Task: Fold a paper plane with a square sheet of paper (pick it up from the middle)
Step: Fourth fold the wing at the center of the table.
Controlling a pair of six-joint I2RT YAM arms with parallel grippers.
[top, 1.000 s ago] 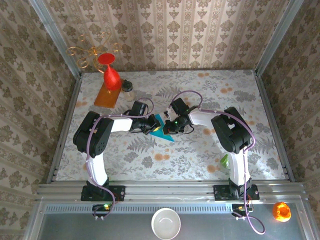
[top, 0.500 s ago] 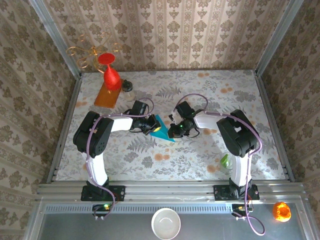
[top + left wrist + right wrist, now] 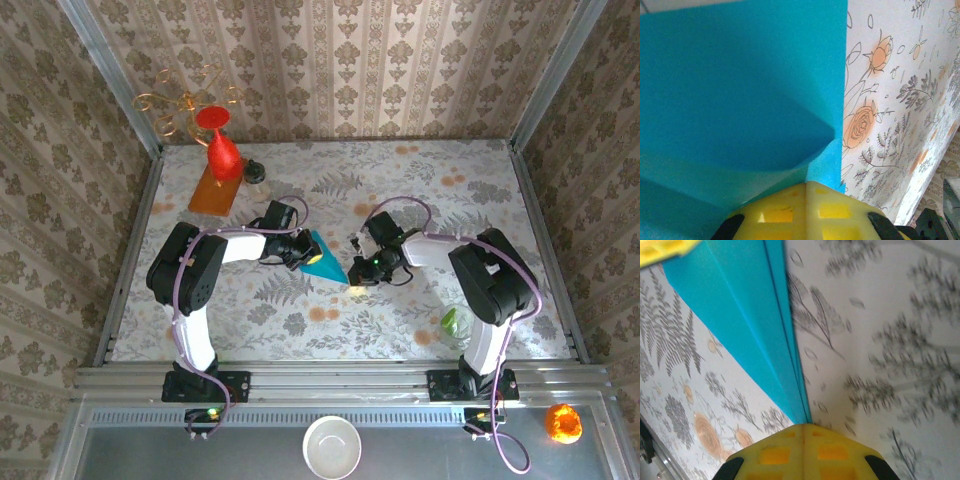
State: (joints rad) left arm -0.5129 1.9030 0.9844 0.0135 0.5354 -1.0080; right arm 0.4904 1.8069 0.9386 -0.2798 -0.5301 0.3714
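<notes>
Top view:
- Left gripper (image 3: 303,252) and right gripper (image 3: 360,276) face each other mid-table, tips near.
- The teal paper (image 3: 323,263) lies between them as a pointed wedge. Its wide end is under the left tips and its point is at the right tips.
- The finger pads are too small here to read.

Left wrist view:
- Yellow pads of the left gripper (image 3: 806,200) meet along one seam, no gap.
- Paper (image 3: 740,90) spreads ahead of the pads in layers, one flap folded over with a slanted crease.
- Paper runs beneath the pads. Whether a layer is nipped between them I cannot tell.
- Floral table (image 3: 890,100) lies to the pads' right.

Right wrist view:
- Right gripper (image 3: 803,442) pads are likewise together.
- The paper's (image 3: 740,315) narrow tip, stacked edges showing, ends right at the pad seam. Touching, but grip unclear.
- A yellow corner of the left gripper (image 3: 662,249) sits at the paper's far end.

Surroundings, top view:
- Well beyond the left gripper, at the far corner: red vase (image 3: 222,148) on an orange board (image 3: 208,195), small jar (image 3: 256,176) just beside it, gold wire ornament (image 3: 175,108) behind.
- Green object (image 3: 450,322) beside the right arm's base column.
- White bowl (image 3: 332,447) and an orange item (image 3: 562,423) sit on the shelf behind the bases.
- Table (image 3: 450,180) between the tips and those things is bare.
</notes>
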